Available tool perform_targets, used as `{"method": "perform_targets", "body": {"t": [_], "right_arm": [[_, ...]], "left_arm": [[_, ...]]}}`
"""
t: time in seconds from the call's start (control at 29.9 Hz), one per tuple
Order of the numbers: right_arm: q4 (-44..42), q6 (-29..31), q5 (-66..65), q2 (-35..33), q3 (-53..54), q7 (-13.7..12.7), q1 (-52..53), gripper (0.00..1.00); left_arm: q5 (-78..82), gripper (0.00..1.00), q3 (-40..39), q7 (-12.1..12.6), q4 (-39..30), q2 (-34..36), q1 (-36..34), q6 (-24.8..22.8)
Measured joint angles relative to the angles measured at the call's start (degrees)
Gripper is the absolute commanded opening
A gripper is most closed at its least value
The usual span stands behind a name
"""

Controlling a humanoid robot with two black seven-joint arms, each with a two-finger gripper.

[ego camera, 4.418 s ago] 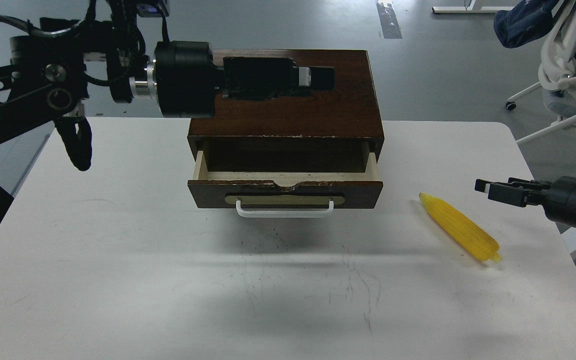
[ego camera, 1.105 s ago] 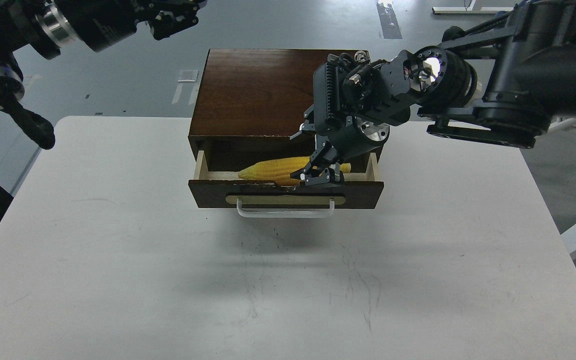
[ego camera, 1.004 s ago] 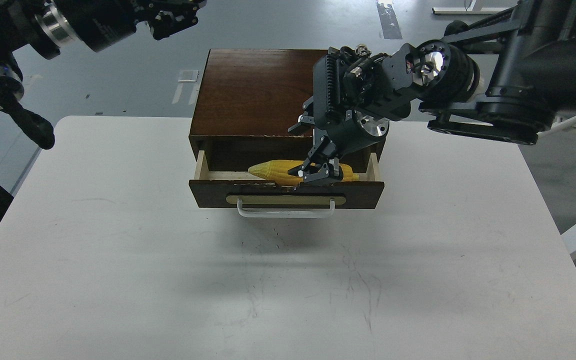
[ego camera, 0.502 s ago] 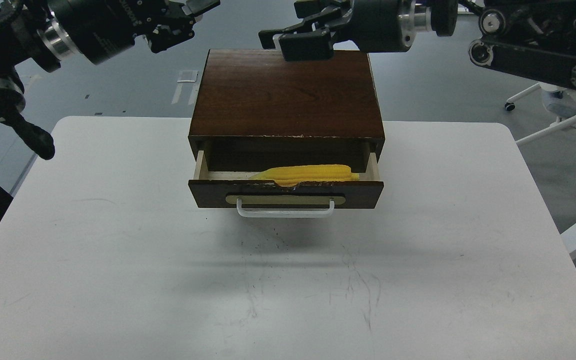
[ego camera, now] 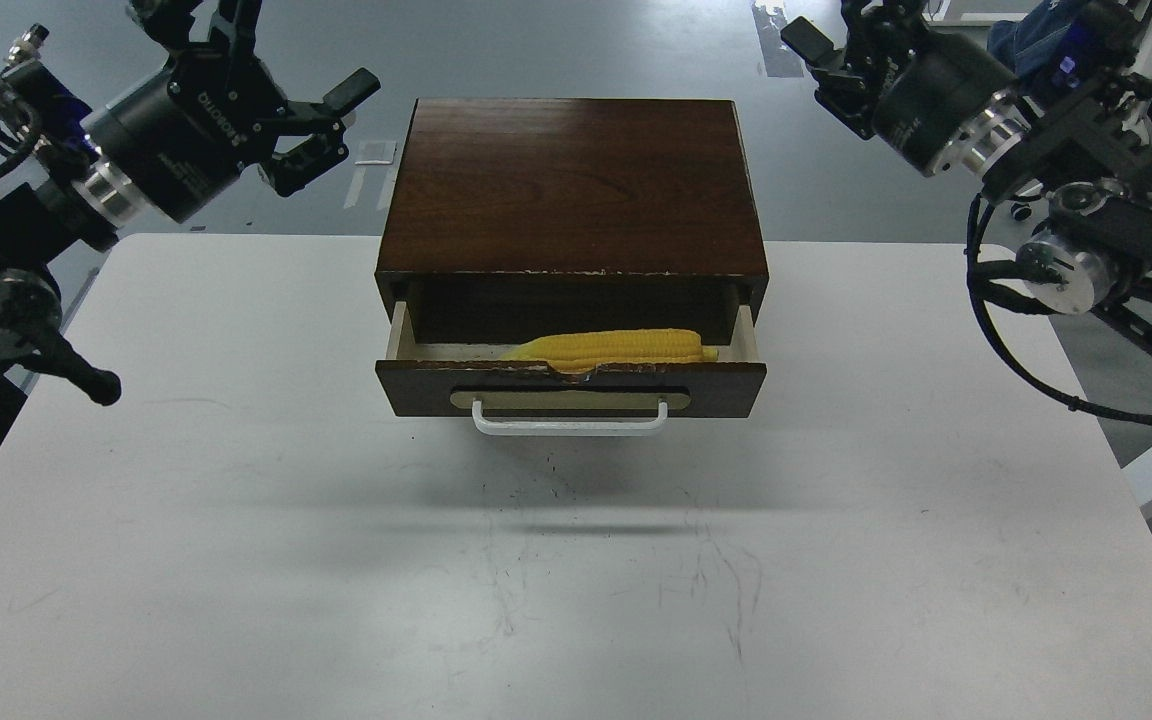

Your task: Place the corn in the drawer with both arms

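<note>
The yellow corn (ego camera: 616,348) lies on its side inside the open drawer (ego camera: 572,388) of the dark brown box (ego camera: 573,185), with its tip to the left. The drawer is pulled partly out, its white handle (ego camera: 570,421) facing me. My left gripper (ego camera: 311,105) is open and empty, raised at the box's upper left. My right gripper (ego camera: 821,50) is raised at the box's upper right, holding nothing; its fingers look spread.
The box stands at the back middle of the white table (ego camera: 576,560). A white office chair (ego camera: 1126,130) stands on the floor at the far right, behind my right arm.
My right gripper let go of the corn in the drawer, lifted away and swung back to the upper right. My left gripper shifted a good way, staying at about the same height. The corn now rests in the drawer.
</note>
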Motion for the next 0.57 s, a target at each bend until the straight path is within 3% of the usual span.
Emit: {"method": "perform_targets", "body": {"t": [0.23,0.4,0.57], "right_arm": [[-0.45,0.08,5.12,-0.04,4.86,0.01,-9.46,1.0],[-0.98,0.29,4.8,-0.08,4.43,0.02,-13.03,1.0],[-1.73,0.31,4.41,-0.36,4.03,0.02,-16.42,1.0]], "left_arm": [[-0.73,0.99,-5.06,0.0,2.7,-1.37,7.66,-0.49],[-1.97,0.99,-5.73,0.0,2.93,-1.43,8.9,-0.86],[-2.03,0.99,-5.81,1.86,2.92,-1.45,9.32,-1.02]]}}
